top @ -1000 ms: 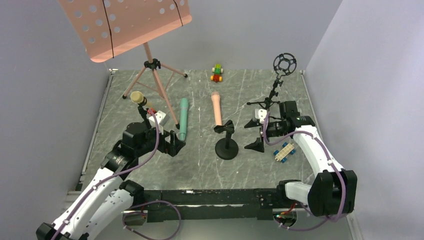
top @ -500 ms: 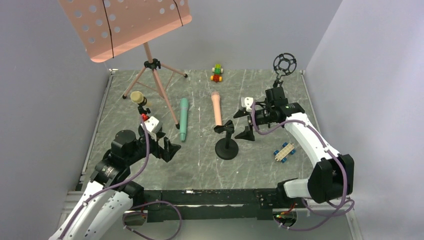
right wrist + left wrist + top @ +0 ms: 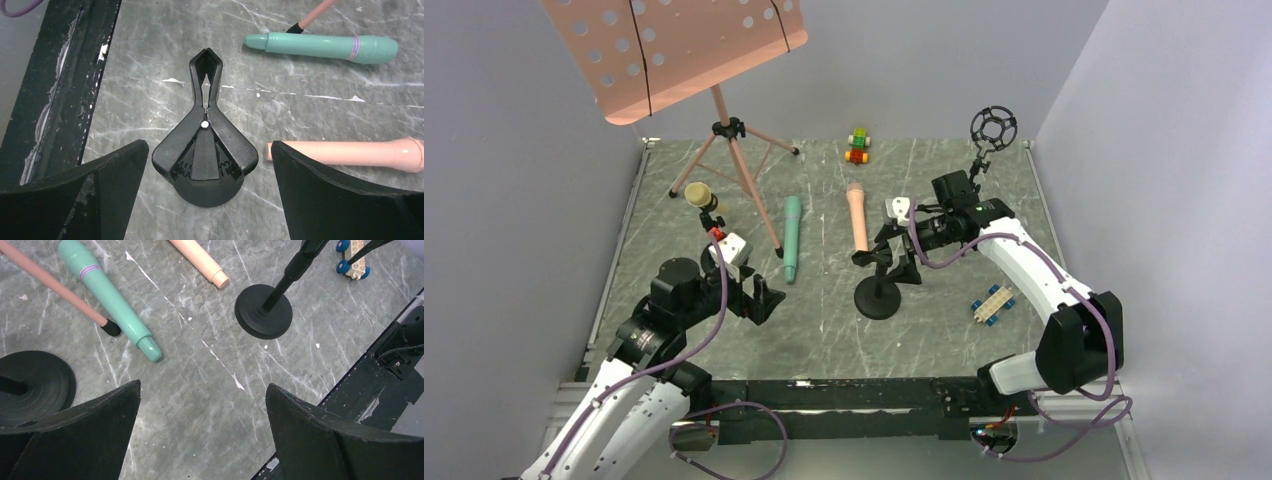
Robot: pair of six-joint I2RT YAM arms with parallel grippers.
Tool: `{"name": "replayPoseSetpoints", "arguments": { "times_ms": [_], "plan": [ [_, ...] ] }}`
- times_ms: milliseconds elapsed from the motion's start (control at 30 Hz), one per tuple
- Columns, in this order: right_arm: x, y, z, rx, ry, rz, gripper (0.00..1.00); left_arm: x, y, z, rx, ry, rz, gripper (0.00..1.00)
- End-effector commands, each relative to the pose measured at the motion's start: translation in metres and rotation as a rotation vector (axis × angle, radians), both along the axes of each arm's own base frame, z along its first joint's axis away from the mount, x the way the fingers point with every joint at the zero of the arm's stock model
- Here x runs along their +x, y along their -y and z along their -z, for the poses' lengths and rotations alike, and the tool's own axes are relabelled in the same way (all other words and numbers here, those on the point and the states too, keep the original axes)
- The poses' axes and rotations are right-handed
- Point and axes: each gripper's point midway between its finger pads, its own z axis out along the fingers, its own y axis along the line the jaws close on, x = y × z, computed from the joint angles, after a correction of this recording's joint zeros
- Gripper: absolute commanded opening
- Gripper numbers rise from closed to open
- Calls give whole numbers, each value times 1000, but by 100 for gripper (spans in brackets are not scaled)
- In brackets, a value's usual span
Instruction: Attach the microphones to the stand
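Note:
The teal-green microphone (image 3: 791, 237) and the salmon pink microphone (image 3: 857, 217) lie flat on the marble table. The pale yellow microphone (image 3: 700, 194) sits up on a small black stand at the left. The middle stand (image 3: 877, 298) has a round black base and a spring clip (image 3: 205, 135) on top. My right gripper (image 3: 896, 258) hangs open over that clip, which shows between its fingers (image 3: 208, 146) without contact. My left gripper (image 3: 762, 298) is open and empty, near the teal-green microphone's (image 3: 107, 292) tail, over bare table (image 3: 202, 390).
A pink music stand (image 3: 724, 130) on a tripod fills the back left. A tall black stand with a ring mount (image 3: 993, 127) rises at the back right. Toy-brick cars sit at the back (image 3: 857, 146) and right (image 3: 992, 303). A black rail (image 3: 844, 395) edges the near side.
My right gripper has swung left from the right side to over the middle stand's clip. My left gripper has barely moved, staying near the teal-green microphone.

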Motion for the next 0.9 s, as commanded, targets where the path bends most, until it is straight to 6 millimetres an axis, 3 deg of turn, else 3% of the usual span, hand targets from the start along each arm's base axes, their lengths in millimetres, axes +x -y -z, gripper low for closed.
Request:
{"name": "replayPoseSetpoints", "arguments": {
  "times_ms": [0, 600, 733, 867],
  "plan": [
    [2, -4, -19, 36, 37, -20, 99, 3, -1, -12, -11, 43, -11, 99],
    [-2, -5, -27, 56, 1, -12, 73, 2, 0, -11, -18, 36, -7, 99],
    [-3, -5, -23, 56, 0, 3, 75, 3, -1, -9, -13, 30, -12, 99],
    [-5, -2, -17, 49, 3, 9, 92, 7, 3, -11, -47, 14, -30, 99]
  ]
}}
